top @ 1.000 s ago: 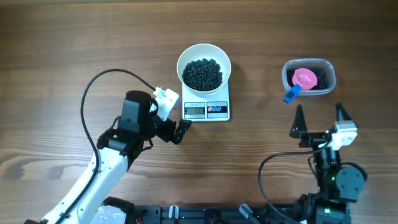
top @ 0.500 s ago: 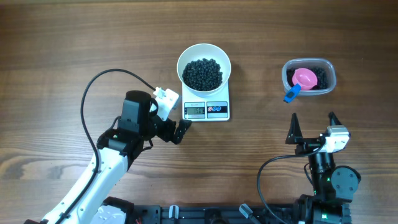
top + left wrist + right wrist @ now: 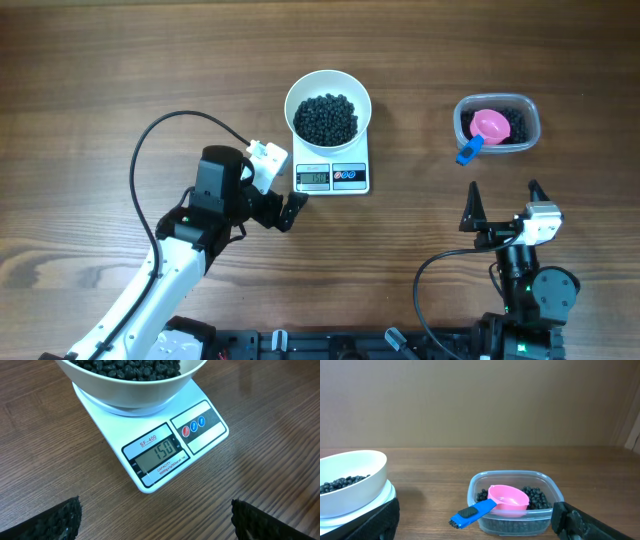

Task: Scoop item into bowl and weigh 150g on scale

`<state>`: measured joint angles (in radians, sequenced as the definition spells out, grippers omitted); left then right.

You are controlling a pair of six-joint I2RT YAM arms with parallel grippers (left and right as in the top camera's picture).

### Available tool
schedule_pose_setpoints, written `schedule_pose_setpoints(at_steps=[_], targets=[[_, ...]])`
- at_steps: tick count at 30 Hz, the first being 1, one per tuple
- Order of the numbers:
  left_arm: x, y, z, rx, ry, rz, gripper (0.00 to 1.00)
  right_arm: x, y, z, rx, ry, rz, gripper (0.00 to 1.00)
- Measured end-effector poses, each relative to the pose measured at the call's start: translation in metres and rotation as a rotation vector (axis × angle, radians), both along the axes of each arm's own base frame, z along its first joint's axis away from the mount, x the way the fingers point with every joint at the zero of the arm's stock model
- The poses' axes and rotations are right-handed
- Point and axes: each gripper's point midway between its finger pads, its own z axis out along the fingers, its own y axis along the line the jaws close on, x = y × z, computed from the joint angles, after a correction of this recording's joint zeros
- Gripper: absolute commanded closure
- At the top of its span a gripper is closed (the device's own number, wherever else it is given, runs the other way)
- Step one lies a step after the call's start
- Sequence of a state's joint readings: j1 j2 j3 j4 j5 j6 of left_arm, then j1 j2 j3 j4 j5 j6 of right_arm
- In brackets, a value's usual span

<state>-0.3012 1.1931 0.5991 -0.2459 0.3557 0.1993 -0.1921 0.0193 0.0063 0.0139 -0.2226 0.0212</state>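
The white bowl [image 3: 299, 92] stands on the white scale [image 3: 332, 177] and holds a heap of small black beads [image 3: 325, 118]. In the left wrist view the scale's display [image 3: 156, 452] reads 150, with the bowl [image 3: 131, 390] just behind it. My left gripper [image 3: 286, 211] is open, just left of the scale's front edge, nothing between its fingers [image 3: 55, 520]. My right gripper [image 3: 503, 198] is open too, a little in front of the clear tub [image 3: 531, 128], which holds more beads [image 3: 537, 497] and a pink scoop [image 3: 506, 500] with a blue handle [image 3: 468, 151].
The table is bare brown wood [image 3: 120, 70]. The left arm's black cable [image 3: 150, 150] loops over the table at the left. The scoop's blue handle [image 3: 472, 512] juts over the tub's front left rim toward my right gripper.
My right gripper drew back toward the table's front edge and a little to the left in the first half second, then stopped. The left arm, bowl and scale have not moved.
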Motion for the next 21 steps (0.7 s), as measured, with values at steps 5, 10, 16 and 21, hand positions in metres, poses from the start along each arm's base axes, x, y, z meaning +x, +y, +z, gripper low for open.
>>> schedule_pose_setpoints(at_steps=[5,10,16,21], targets=[[0.0,0.0,0.0,0.0,0.0,0.0,0.0,0.0,0.0,0.0,0.0,0.0,0.0,0.0],[-0.004,0.0011,-0.0036,0.006,0.022,-0.001,0.0,0.0,0.0,0.0,0.0,0.0,0.0,0.0],[-0.004,0.0011,-0.0036,0.006,0.022,-0.001,0.0,0.0,-0.0001,0.0,0.0,0.0,0.0,0.0],[-0.0041,0.0011,-0.0036,0.006,0.023,-0.001,0.0,0.0,0.0,0.0,0.0,0.0,0.0,0.0]])
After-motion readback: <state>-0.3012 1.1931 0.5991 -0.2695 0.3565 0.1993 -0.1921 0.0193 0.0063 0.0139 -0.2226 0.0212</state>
